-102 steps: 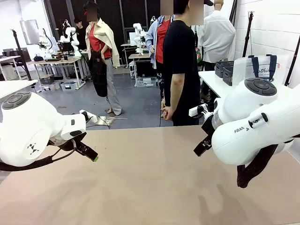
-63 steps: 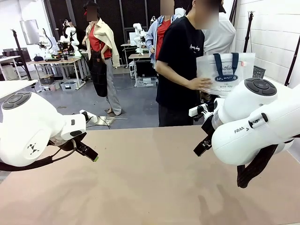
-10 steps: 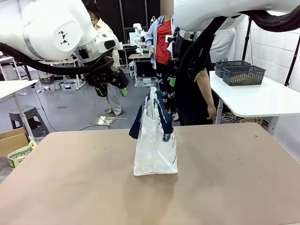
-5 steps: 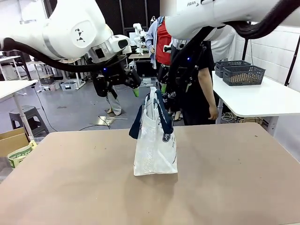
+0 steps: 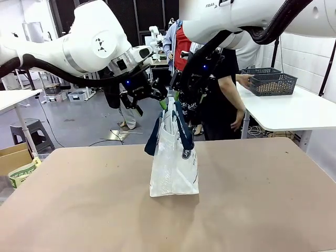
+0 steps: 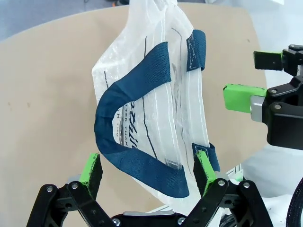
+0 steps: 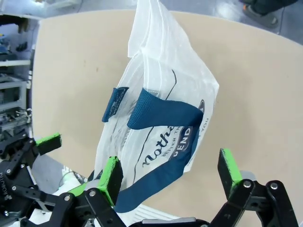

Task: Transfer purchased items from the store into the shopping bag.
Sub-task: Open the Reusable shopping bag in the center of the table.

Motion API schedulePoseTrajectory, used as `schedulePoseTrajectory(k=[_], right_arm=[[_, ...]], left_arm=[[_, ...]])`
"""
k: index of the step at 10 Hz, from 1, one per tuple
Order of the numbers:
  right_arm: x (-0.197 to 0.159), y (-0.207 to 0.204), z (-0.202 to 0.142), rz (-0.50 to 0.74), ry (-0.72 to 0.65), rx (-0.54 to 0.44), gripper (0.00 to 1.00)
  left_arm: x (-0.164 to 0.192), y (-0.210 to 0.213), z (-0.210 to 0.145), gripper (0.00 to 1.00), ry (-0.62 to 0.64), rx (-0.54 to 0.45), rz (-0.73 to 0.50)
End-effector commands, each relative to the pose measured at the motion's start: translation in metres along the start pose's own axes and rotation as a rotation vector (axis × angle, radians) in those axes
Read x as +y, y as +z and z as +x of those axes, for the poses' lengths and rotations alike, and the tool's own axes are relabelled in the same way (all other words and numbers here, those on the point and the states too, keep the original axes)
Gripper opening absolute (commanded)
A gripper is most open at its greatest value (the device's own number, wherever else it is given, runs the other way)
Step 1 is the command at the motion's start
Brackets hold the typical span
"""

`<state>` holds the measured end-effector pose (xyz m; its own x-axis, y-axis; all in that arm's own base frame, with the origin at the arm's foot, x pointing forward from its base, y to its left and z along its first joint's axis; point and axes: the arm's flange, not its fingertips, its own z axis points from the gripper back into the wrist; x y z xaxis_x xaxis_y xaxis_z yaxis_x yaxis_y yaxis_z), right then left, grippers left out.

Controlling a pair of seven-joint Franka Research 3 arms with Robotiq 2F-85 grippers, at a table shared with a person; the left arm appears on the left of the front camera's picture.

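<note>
The shopping bag [image 5: 173,168], translucent plastic with navy strap handles [image 5: 181,123], stands upright on the middle of the brown table [image 5: 79,210]. My left gripper [image 5: 161,100] hangs open just above and left of its rim. In the left wrist view the bag [image 6: 156,85] lies below the left gripper [image 6: 147,168], one handle loop [image 6: 128,127] between its spread fingers [image 6: 90,168]. My right gripper [image 5: 179,97] is open above the rim's far side; the right wrist view has the bag [image 7: 165,90] under the right gripper [image 7: 170,170]. The purchased items are out of view.
A person [image 5: 218,89] stands behind the table, one hand [image 5: 244,79] at two dark grey mesh baskets [image 5: 270,81] on a white side table [image 5: 283,113] at right. Cardboard boxes [image 5: 16,163] sit on the floor at left.
The person brought the bag and set it on the table. Both arms rose from beside the table and closed in on the bag's top; the person's hand reached to the baskets.
</note>
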<state>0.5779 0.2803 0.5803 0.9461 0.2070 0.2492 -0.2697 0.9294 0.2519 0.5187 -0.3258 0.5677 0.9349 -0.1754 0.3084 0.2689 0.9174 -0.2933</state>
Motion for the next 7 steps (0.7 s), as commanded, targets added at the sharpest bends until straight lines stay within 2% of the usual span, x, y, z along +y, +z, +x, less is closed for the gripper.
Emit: schedulePoseTrajectory(k=[1,2,4,7], right_arm=[[0.000,0.000,0.000,0.000,0.000,0.000,1.00],[-0.001,-0.005,0.002,0.037,-0.025,0.008,1.00],[0.003,-0.017,0.009,0.081,-0.073,0.027,1.00],[0.011,-0.023,0.012,0.090,-0.068,0.033,1.00]], left_arm=[[0.000,0.001,0.000,1.00,0.000,-0.001,0.000],[0.004,-0.008,0.000,1.00,-0.077,-0.051,-0.010],[0.009,-0.016,-0.004,1.00,-0.054,-0.053,-0.024],[0.018,-0.023,-0.012,1.00,-0.046,-0.050,-0.052]])
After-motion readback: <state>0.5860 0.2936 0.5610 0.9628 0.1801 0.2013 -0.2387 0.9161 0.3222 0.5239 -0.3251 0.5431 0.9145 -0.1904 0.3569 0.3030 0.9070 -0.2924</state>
